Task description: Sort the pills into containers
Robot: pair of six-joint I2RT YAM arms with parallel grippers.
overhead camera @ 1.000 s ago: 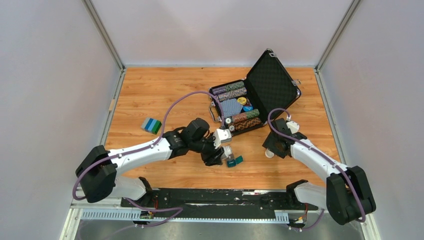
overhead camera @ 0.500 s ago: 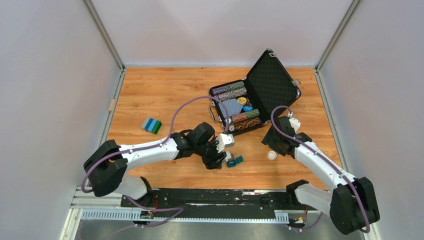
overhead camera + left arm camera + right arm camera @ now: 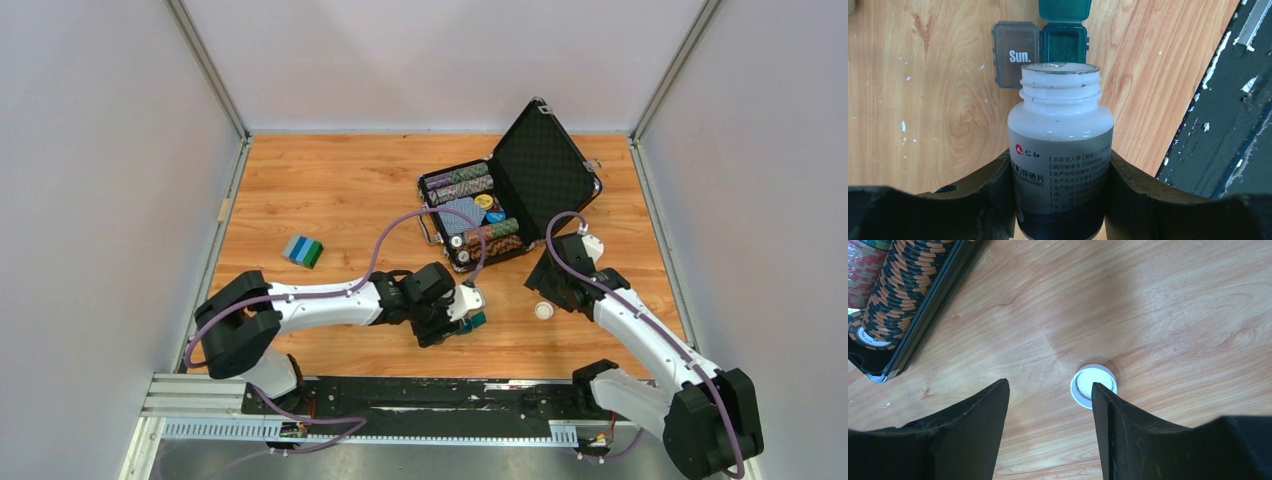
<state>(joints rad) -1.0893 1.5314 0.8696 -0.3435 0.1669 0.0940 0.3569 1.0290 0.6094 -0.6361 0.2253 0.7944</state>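
Plainly, the teal box (image 3: 1064, 42) lies at the upper middle of the left wrist view, lid open, beside a grey box (image 3: 1015, 52) marked Sun. The left gripper (image 3: 1060, 172) clamps the uncapped bottle (image 3: 1060, 125) with its mouth aimed at the teal box, likely for pouring; its contents I cannot make out. Mid-frame in the right wrist view, the right gripper (image 3: 1048, 390) hangs open over the cap (image 3: 1087, 385), evidently parked clear of the pour.

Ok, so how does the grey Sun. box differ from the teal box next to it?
The grey box is shut; the teal box stands open, its lid swung back. The grey box's lid reads Sun.; no print shows on the teal box. Both are small, square and sit side by side.
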